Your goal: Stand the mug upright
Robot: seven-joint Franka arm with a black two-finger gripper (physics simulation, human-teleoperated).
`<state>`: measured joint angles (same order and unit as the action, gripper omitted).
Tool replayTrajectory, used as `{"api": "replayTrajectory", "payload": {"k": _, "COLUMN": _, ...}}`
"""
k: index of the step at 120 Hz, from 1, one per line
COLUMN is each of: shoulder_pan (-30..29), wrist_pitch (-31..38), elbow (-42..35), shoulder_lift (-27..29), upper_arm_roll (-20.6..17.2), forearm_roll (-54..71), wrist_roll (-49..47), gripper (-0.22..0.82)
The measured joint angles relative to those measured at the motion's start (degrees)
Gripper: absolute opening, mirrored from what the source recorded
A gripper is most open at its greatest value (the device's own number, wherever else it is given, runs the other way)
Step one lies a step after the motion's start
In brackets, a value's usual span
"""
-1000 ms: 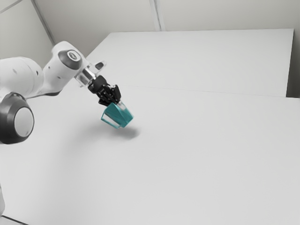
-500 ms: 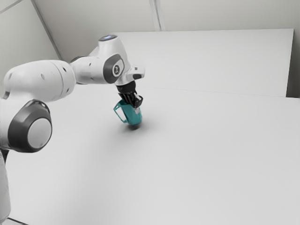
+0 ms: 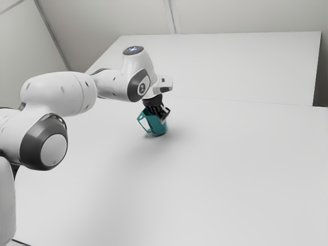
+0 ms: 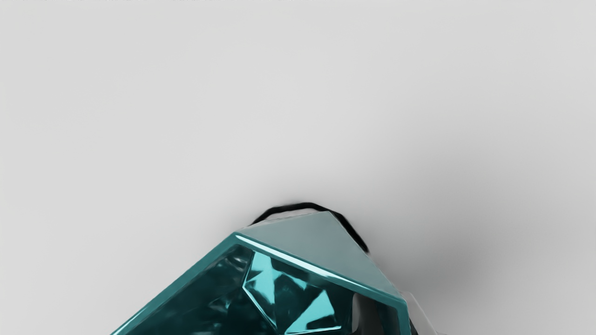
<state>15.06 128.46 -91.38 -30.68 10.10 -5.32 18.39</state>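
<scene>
One teal faceted mug (image 3: 157, 127) is clamped by its wall in the black two-finger gripper (image 3: 162, 117); the wrist view has one finger inside the mug and the other against its outside, with the wall pinched between them. The mug leans slightly, its mouth up toward the gripper and its lower end down close to the white tabletop (image 3: 230, 179); whether the whole base sits flat on it, I cannot tell. Its angular handle (image 3: 143, 126) juts out on the side of the mug toward the exterior view's left. Seen from the hand, the straight-edged rim (image 4: 298, 262) meets in sharp corners, and a black arc (image 4: 305, 205) curves around the mug's lower end, just beyond the pale outer face. Above the mug and toward the exterior view's left stands the white-and-grey Franka arm (image 3: 61, 95), so that side is taken up by its links. From the mug toward the exterior view's right, and likewise into the foreground, the tabletop stretches wide, giving it broad room. Beyond the mug, a thin seam (image 3: 246, 101) crosses the pale surface. Soft shadow (image 3: 177, 137) spreads over the tabletop beside the mug.
</scene>
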Motion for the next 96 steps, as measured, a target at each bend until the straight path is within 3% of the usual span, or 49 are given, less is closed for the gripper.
{"api": "replayTrajectory", "payload": {"k": 19, "shoulder_pan": 0.05, "wrist_pitch": 0.34, "elbow": 0.33, "shoulder_lift": 0.25, "upper_arm_roll": 0.00, "forearm_roll": 0.05, "wrist_roll": -0.36, "gripper": 0.24}}
{"api": "replayTrajectory", "payload": {"k": 36, "shoulder_pan": 0.05, "wrist_pitch": 0.07, "elbow": 0.43, "shoulder_lift": 2.10, "upper_arm_roll": 0.00, "forearm_roll": 0.28, "wrist_roll": -0.58, "gripper": 0.42}}
{"api": "replayTrajectory", "payload": {"k": 67, "shoulder_pan": 0.05, "wrist_pitch": -1.69, "elbow": -0.05, "shoulder_lift": 8.37, "upper_arm_roll": 0.05, "forearm_roll": 0.05, "wrist_roll": -0.90, "gripper": 0.55}}
{"api": "replayTrajectory", "payload": {"k": 96, "shoulder_pan": -0.08, "wrist_pitch": -12.39, "elbow": -3.63, "shoulder_lift": 21.67, "upper_arm_roll": 0.45, "forearm_roll": 0.83, "wrist_roll": -2.17, "gripper": 0.59}}
